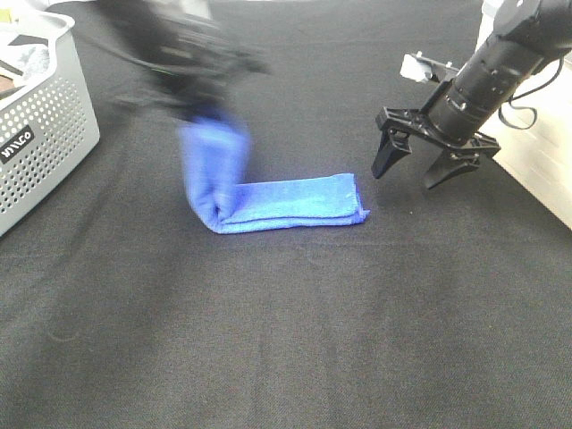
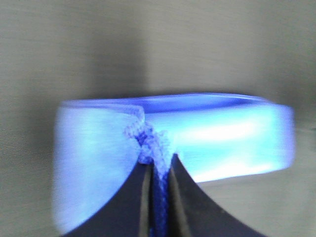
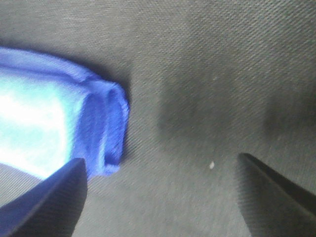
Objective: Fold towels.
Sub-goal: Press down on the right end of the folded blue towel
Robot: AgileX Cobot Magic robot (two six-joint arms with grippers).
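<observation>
Left gripper (image 2: 159,168) pinches towel (image 1: 295,204) end, raised, probably to fold over flat half; right gripper (image 1: 404,179) hovers wide open beside other end.

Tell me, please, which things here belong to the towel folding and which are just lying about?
Part of the job:
blue towel
left pincer, shut on the towel's raised end
right pincer, open near its other end

Lying about:
grey perforated basket, at the left of the high view

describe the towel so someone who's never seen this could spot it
On the black tabletop, between the grey perforated basket and the right tool, lies a folded towel, one end pinched up by the left tool. It is the only bright blue thing there.
</observation>
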